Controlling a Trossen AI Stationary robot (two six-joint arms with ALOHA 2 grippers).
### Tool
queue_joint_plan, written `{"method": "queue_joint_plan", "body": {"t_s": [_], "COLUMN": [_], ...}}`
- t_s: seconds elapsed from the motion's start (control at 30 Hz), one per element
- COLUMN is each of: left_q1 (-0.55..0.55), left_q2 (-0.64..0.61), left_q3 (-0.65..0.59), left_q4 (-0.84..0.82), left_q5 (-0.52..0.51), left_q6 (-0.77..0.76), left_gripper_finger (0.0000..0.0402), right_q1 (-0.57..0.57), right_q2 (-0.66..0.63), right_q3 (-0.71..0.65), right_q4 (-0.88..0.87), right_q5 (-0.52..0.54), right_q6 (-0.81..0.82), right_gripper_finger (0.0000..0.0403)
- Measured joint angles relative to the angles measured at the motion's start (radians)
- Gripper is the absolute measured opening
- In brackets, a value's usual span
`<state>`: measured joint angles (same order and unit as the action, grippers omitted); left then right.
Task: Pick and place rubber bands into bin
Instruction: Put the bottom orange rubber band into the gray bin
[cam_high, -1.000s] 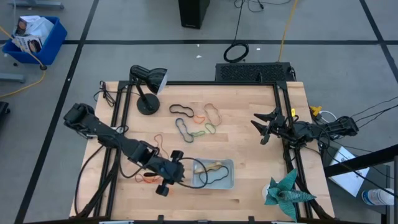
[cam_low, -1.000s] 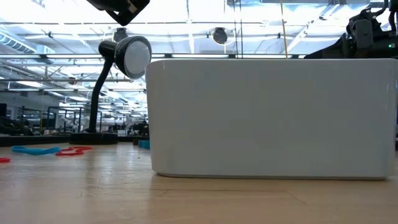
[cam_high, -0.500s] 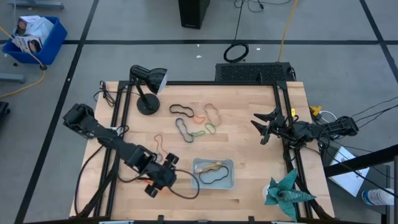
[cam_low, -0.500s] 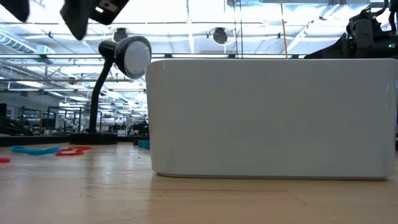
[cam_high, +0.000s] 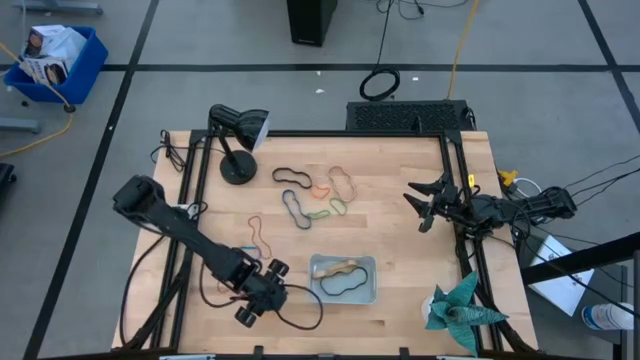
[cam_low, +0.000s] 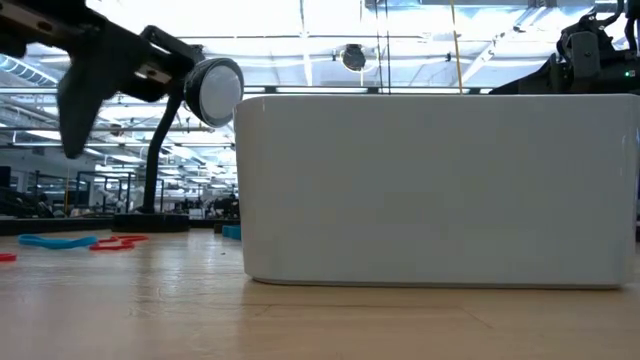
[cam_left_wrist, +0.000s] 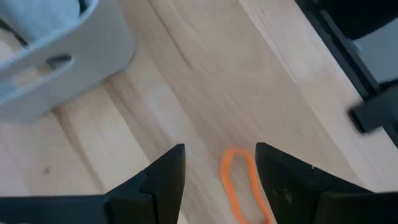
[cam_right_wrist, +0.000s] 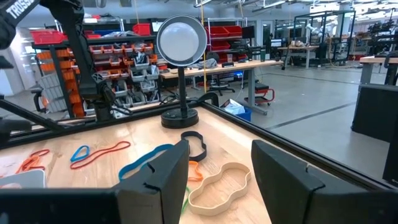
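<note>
The bin (cam_high: 343, 279) lies near the table's front edge, with a black band (cam_high: 346, 287) and a tan band (cam_high: 341, 266) in it. Several rubber bands (cam_high: 318, 197) lie loose on the wood behind it, and a red one (cam_high: 257, 232) lies farther left. My left gripper (cam_high: 258, 293) is open just left of the bin, pointing down. In the left wrist view its gripper (cam_left_wrist: 221, 180) has an orange band (cam_left_wrist: 242, 183) flat on the table between its fingers, untouched. My right gripper (cam_high: 424, 206) waits open at the table's right side.
A black desk lamp (cam_high: 237, 140) stands at the far left corner. A teal potted plant (cam_high: 458, 308) sits at the near right corner. The low view is mostly filled by the bin's wall (cam_low: 430, 190), with blue (cam_low: 55, 241) and red (cam_low: 115, 242) bands beyond.
My left gripper has drawn away from the bin's left rim toward the table's left and near edges. It has also come down closer to the wood, and now stands over the orange band.
</note>
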<state>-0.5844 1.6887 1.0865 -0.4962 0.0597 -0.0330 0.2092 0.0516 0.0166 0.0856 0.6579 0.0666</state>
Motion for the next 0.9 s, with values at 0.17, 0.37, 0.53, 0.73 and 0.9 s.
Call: {"method": "queue_joint_plan", "body": {"t_s": [0.17,0.37,0.53,0.73,0.9], "left_q1": [-0.001,-0.001,-0.001,-0.001,-0.002], "left_q2": [0.053,0.116,0.163,0.180,0.178], "left_q3": [0.002,0.002,0.002,0.006,0.005], "left_q4": [0.037,0.024,0.030,0.034,0.038], "left_q5": [0.004,0.062,0.084,0.082,0.045], "left_q6": [-0.007,-0.056,-0.078,-0.123,-0.232], "left_gripper_finger": [0.0200,0.0200,0.0200,0.0200,0.0200], "right_q1": [0.000,0.000,0.000,0.000,0.000], "right_q2": [0.005,0.014,0.020,0.029,0.029], "right_q3": [0.000,0.000,0.000,0.000,0.000], "right_q4": [0.000,0.000,0.000,0.005,0.005], "right_q5": [0.000,0.000,0.000,0.000,0.000], "right_q6": [0.000,0.000,0.000,0.000,0.000], "right_gripper_finger": [0.0169,0.0169,0.0169,0.0169,0.0169]}}
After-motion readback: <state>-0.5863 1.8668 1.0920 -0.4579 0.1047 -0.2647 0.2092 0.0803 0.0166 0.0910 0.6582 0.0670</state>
